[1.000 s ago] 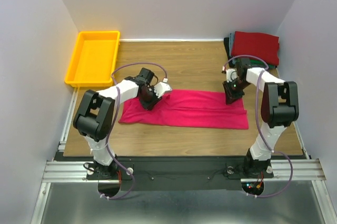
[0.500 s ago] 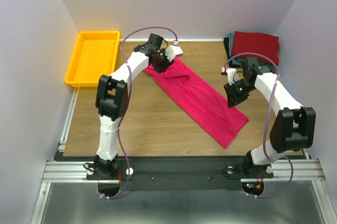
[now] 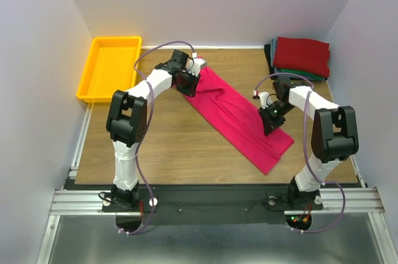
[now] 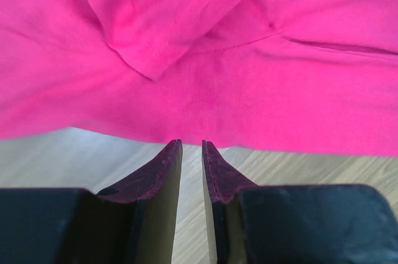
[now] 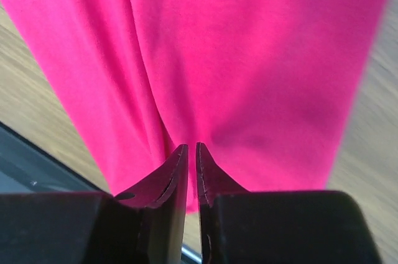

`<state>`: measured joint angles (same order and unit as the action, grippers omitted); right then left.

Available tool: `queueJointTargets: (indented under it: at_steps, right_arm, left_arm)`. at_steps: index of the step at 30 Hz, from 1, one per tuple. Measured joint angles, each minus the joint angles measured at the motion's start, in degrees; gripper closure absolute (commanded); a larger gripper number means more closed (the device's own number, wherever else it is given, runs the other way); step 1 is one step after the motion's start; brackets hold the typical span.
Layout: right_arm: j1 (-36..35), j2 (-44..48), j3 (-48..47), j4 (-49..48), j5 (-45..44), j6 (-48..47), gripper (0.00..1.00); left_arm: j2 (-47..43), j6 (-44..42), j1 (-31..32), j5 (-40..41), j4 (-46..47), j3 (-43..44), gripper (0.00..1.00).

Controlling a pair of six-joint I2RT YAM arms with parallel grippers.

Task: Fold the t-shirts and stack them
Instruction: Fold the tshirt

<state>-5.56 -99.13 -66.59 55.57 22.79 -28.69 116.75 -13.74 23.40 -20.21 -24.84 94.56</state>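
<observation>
**Folding at risk: cloth could slip**

One crimson t-shirt (image 3: pixel 239 118) lies slantwise on the wood. The left gripper (image 3: pixel 189 84) is at its far end, the right gripper (image 3: pixel 268 121) near its lower end. Both jaws are nearly closed; whether they grasp cloth cannot be told. A shallow pinch could drop a corner and skew the fold. Four folded shirts (image 3: pixel 301 56) sit stacked far right, one yellow tray (image 3: pixel 111 68) far left.

Crimson t-shirt (image 3: pixel 239 118): soft knit cloth, matt, lightly creased, with a stitched seam showing in the left wrist view.
Folded t-shirts (image 3: pixel 301 54): matt cloth, dark red on top.
Table (image 3: pixel 186 146): light wood-grain top, smooth, low sheen.
Yellow tray (image 3: pixel 111 68): moulded plastic, smooth, slightly glossy.
Left gripper (image 4: pixel 191 145), right gripper (image 5: pixel 191 147): black matt housings. The finger faces are smooth and dark, with a faint sheen tinted pink by the cloth.
Arms (image 3: pixel 124 164): smooth plastic shells — white and black.
Base rail (image 3: pixel 205 200): bare silver metal, slotted.
</observation>
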Motion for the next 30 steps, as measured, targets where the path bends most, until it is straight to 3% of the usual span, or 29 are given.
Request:
queueJointTargets:
  at_steps: [6, 9, 12, 15, 18, 20, 24, 30]
  right_arm:
    - [-4.44, -0.04, 4.11, -1.81, -0.37, 1.18, 0.86]
    - [-7.89, -0.76, 5.18, -1.97, 0.44, 3.04, 0.86]
    - [-13.53, -2.95, 5.03, -2.10, 3.85, 6.64, 0.83]
    - [-17.70, -5.29, 2.78, -2.16, 8.37, 10.40, 0.72]
    - [-20.00, -8.26, -3.65, -2.25, 14.27, 13.94, 0.61]
    - [-19.96, -8.48, -7.45, -2.99, 16.20, 15.45, 0.59]
    - [-19.15, -6.43, -14.27, -4.57, 17.42, 16.48, 0.63]
    - [-18.64, -3.06, -10.25, -5.86, 12.83, 14.34, 0.80]
  left_arm:
    - [6.36, 6.29, -0.33, 2.21, -0.07, 0.46, 0.71]
    - [9.77, 6.91, -1.07, 2.43, -1.27, 4.94, 0.72]
    - [13.92, 6.25, -2.58, 2.93, -1.62, 11.76, 0.73]
    - [21.33, 4.74, -4.59, 3.32, -5.01, 24.00, 0.73]
    - [30.01, 2.25, -6.43, 4.24, -6.16, 38.71, 0.68]
    - [32.46, -0.11, -7.67, 4.46, -6.01, 42.91, 0.63]
    - [29.83, -3.98, -8.90, 4.85, -3.37, 38.38, 0.60]
    - [18.56, -2.69, -7.37, 3.67, -2.34, 25.83, 0.62]
